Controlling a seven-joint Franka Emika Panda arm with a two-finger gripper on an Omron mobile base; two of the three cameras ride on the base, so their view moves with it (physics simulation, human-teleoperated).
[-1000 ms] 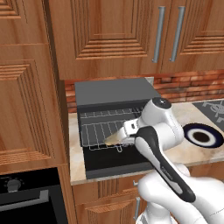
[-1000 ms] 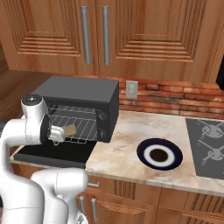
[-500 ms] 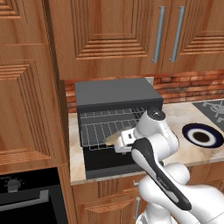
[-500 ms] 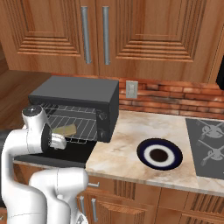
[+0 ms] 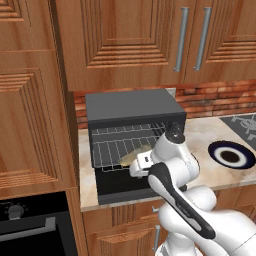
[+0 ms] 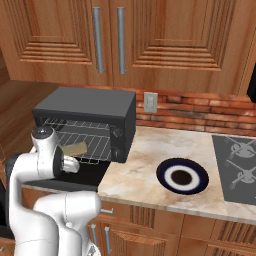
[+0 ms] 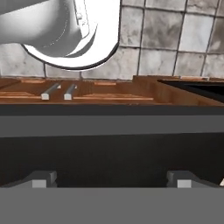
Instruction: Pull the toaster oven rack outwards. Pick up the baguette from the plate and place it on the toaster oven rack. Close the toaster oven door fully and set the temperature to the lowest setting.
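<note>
The gripper (image 7: 111, 181) hangs with its jaws spread wide and nothing between them, low over the dropped toaster oven door (image 5: 122, 184). The baguette (image 5: 134, 154) lies on the pulled-out rack (image 5: 117, 150) of the toaster oven (image 5: 131, 107). The plate (image 6: 182, 176) sits bare on the counter (image 6: 150, 150), well apart.

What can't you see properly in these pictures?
- The tool: in the left base view the arm's own wrist covers it.
- The toaster oven door: the arm hides its right part in the left base view.
- The baguette: its right end sits behind the wrist.
- The toaster oven knobs are too small to read in the right base view.
</note>
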